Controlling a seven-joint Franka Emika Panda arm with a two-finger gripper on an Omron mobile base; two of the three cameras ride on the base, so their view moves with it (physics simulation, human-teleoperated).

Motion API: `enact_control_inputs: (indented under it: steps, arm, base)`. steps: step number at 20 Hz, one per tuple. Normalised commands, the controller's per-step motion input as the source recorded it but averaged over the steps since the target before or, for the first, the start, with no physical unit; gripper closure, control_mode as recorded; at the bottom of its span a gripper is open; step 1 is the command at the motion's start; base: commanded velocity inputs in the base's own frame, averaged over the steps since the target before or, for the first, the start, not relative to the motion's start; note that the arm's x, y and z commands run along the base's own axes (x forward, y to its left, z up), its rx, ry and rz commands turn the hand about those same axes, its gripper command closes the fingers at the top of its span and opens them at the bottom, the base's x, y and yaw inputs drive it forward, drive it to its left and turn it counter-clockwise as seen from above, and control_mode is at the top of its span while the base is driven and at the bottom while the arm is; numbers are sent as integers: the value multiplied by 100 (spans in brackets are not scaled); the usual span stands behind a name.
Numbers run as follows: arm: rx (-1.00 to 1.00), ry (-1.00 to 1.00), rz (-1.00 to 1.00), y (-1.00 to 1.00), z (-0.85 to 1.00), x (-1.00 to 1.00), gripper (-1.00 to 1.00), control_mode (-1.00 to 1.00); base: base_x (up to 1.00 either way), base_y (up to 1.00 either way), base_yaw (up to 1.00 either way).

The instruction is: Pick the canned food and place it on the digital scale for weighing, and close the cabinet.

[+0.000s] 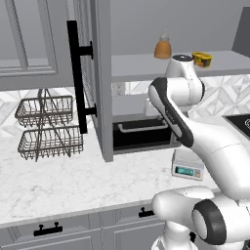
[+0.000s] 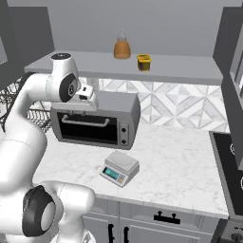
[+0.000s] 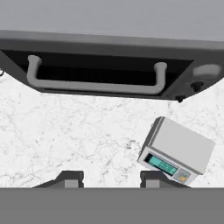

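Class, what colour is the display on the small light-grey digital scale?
Teal, on the small light-grey digital scale, clearest in the hand view.

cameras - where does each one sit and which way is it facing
Left base view: behind the arm's left, facing the open cabinet door; arm lower right.
Right base view: behind its right, facing the toaster oven and canned food; arm lower left.
Hand view: on the hand, looking down at the counter; fingertips at the bottom.
All share the digital scale.
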Motion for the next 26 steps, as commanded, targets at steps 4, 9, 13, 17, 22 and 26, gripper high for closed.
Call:
enact_control_inputs:
  steps: [4, 9, 13, 17, 22, 26]
  arm:
    - [0, -7, 0, -7, 0, -54, -100, -100]
    - [-1, -26, 0, -4, 10, -87, -100, -100]
    - [0, -31, 0, -24, 69, -28, -100, -100]
    - [0, -17, 1, -39, 76, -3, -100, -100]
    - [-3, -2, 1, -49, 74, 0, -100, -100]
    - [-5, 0, 0, -54, 73, 0, -100, -100]
  base:
    - [0, 0, 0]
    - [0, 0, 0]
    - [0, 0, 0]
    - [0, 0, 0]
    - [0, 0, 0]
    - [0, 0, 0]
